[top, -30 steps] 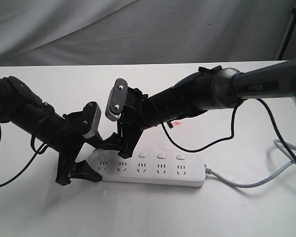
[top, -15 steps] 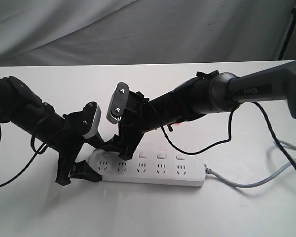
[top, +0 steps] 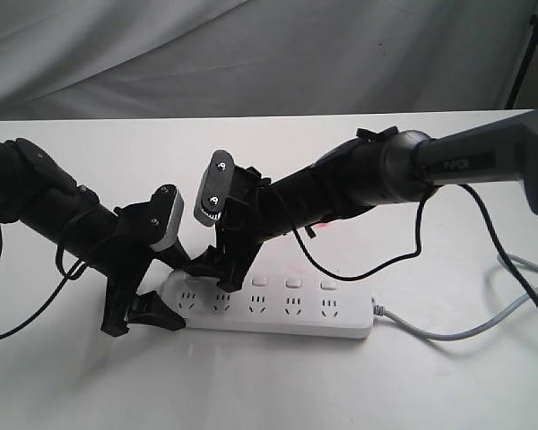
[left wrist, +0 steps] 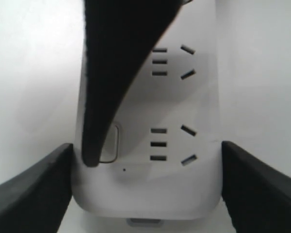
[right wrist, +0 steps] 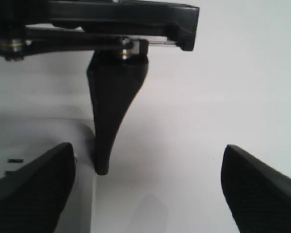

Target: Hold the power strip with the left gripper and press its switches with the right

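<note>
The white power strip (top: 278,312) lies flat on the table, its grey cable (top: 448,333) running off to the right. My left gripper (top: 172,294) is shut across the strip's left end; in the left wrist view the power strip (left wrist: 145,184) sits with both jaws (left wrist: 145,194) against its sides. My right gripper (top: 213,265) hangs open over that same end. One of its black fingers (left wrist: 106,87) rests its tip on the first of the switches (left wrist: 113,143). The three switches (top: 293,283) toward the right show uncovered. In the right wrist view the right gripper (right wrist: 145,189) spans bare table beside the strip (right wrist: 39,138).
The two arms meet closely at the strip's left end, the left gripper's finger (right wrist: 111,107) standing right beside my right finger. A black cable (top: 368,260) hangs in a loop from the right arm. Grey cloth (top: 269,54) hangs behind the white table (top: 251,385).
The right arm's forearm has swung a little leftward and lower, and its gripper has settled slightly at the strip's left end. The left gripper and the strip have not moved.
</note>
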`<action>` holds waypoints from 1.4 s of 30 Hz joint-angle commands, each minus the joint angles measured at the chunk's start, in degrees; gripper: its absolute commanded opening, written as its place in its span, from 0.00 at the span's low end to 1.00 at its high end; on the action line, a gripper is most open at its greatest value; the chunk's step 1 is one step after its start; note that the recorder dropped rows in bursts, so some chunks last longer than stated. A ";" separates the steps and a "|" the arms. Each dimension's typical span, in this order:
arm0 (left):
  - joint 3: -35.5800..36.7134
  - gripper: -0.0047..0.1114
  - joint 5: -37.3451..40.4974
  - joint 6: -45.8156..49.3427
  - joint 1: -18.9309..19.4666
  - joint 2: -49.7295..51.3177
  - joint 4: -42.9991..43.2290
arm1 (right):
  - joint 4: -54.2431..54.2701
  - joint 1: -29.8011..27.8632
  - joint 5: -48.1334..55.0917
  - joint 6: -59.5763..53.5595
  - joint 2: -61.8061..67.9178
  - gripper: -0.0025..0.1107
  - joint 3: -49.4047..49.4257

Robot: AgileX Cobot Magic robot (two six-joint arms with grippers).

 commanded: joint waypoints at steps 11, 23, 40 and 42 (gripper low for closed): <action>-0.20 0.09 0.37 -0.20 -0.31 0.17 0.19 | -5.92 0.41 -0.58 1.39 0.18 0.69 0.04; -0.20 0.09 0.37 -0.05 -0.31 0.17 0.19 | -9.86 1.94 -5.07 3.03 0.18 0.69 0.04; -0.20 0.09 0.37 -0.09 -0.31 0.17 0.19 | -18.72 2.54 -7.56 5.38 2.61 0.69 0.71; -0.20 0.09 0.37 -0.09 -0.31 0.17 0.19 | -18.87 2.75 -7.56 5.50 2.61 0.69 0.71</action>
